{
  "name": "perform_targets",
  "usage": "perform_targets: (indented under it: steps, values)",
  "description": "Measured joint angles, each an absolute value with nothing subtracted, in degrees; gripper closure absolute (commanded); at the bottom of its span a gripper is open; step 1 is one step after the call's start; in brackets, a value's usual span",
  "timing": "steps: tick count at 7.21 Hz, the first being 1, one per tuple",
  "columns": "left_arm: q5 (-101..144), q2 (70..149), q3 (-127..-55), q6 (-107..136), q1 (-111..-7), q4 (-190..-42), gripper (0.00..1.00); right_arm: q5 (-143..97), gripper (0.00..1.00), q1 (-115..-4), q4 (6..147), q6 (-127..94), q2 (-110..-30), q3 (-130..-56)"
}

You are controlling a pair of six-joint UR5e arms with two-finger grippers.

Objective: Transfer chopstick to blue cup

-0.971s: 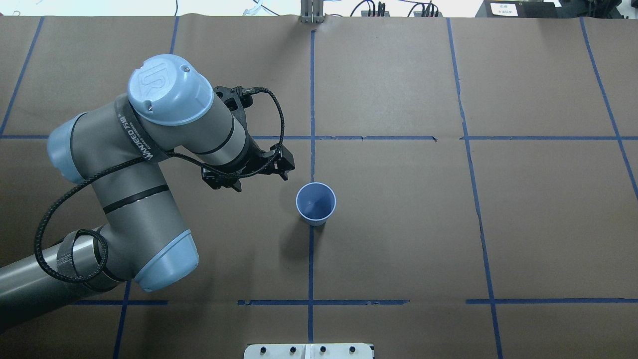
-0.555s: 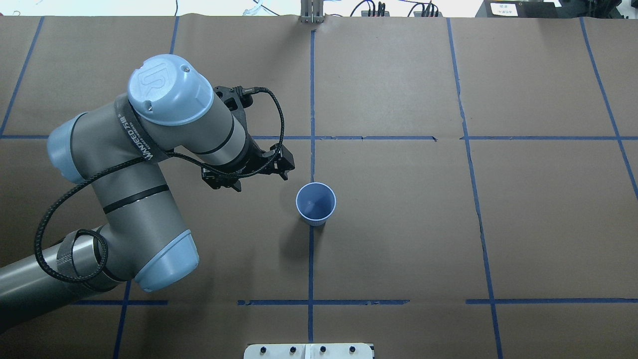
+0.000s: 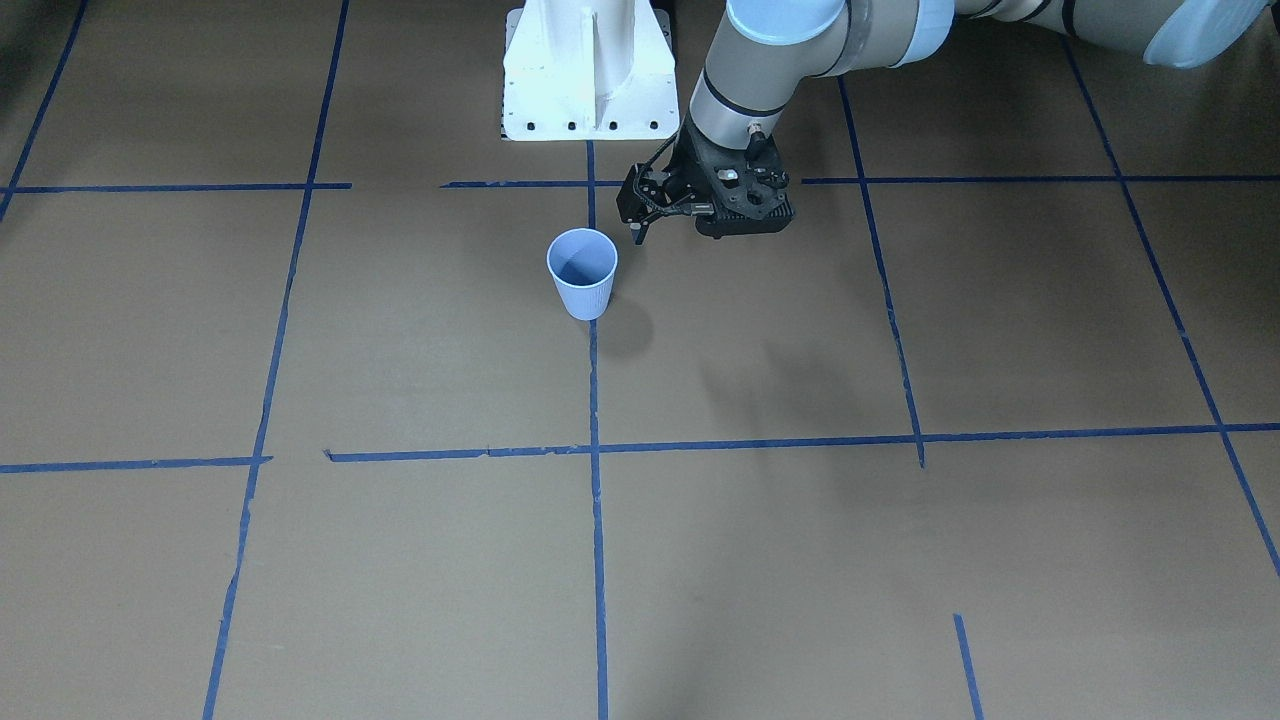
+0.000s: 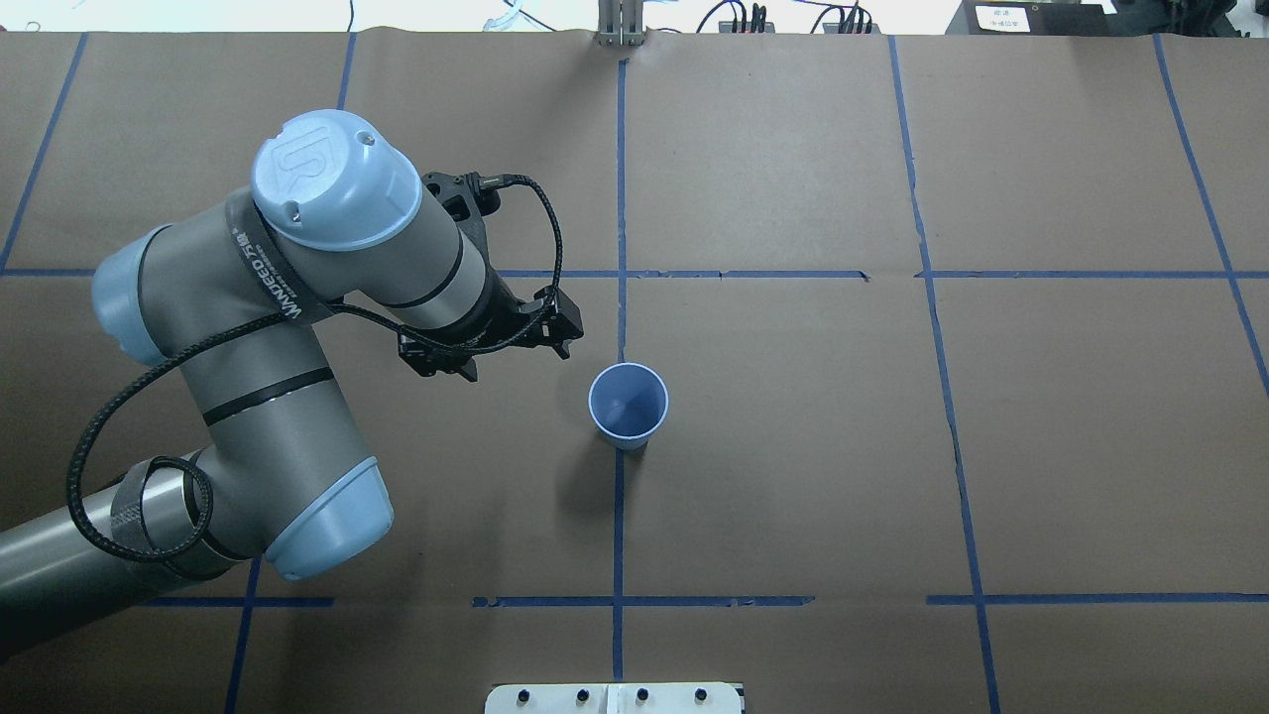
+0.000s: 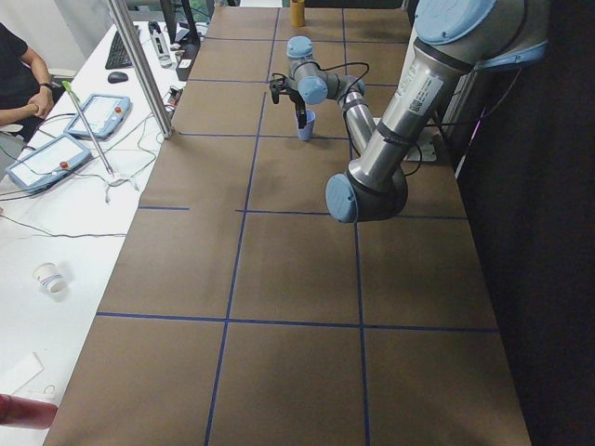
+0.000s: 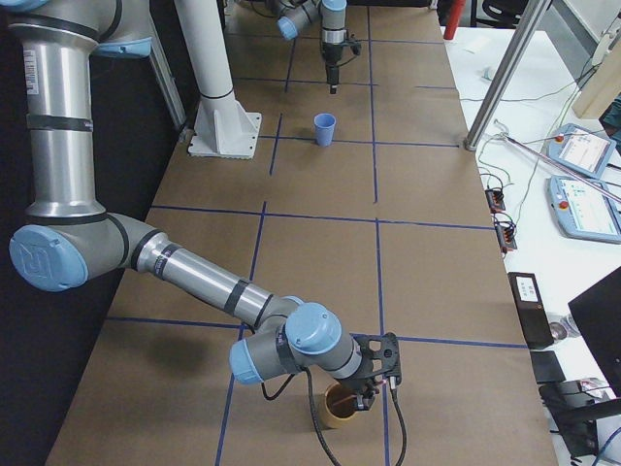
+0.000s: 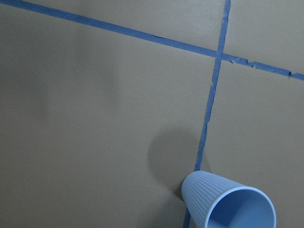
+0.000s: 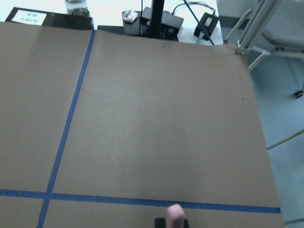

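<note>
The blue cup [image 4: 628, 405] stands upright and empty at the table's middle on a blue tape line; it also shows in the front view [image 3: 582, 275] and the left wrist view [image 7: 228, 204]. My left gripper [image 4: 466, 365] hangs beside it, on its left in the overhead view, fingers pointing down; it is open. My right gripper [image 6: 374, 393] hovers over a brown cup [image 6: 340, 410] at the table's right end; it is closed on something thin. A blurred pinkish chopstick tip [image 8: 175, 214] pokes into the right wrist view's bottom edge.
The white robot base [image 3: 590, 80] stands at the robot's side of the table. Blue tape lines grid the brown table cover. Metal posts [image 6: 505, 68] and a side table with teach pendants [image 6: 582, 204] lie beyond the far edge.
My left arm's wrist has shifted a few pixels away from the blue cup. The cup has not moved.
</note>
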State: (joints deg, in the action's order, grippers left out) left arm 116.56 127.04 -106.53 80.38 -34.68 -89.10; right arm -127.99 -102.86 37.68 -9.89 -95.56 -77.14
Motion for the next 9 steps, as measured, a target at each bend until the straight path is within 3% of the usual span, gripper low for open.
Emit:
perform_targets:
  steps: [2, 4, 9]
  values:
    - [116.6, 127.0, -106.5, 80.2, -34.9, -89.2, 0.01, -129.6, 0.98, -108.1, 37.6, -8.0, -99.6, -86.5]
    - [116.6, 127.0, -106.7, 80.3, -35.0, -89.4, 0.01, -136.0, 0.98, -106.5, 38.2, -11.4, -100.1, -92.2]
    - [116.6, 124.6, -110.0, 80.1, -36.5, -89.5, 0.01, -141.3, 0.94, -78.8, 37.8, -53.1, -84.4, -102.9]
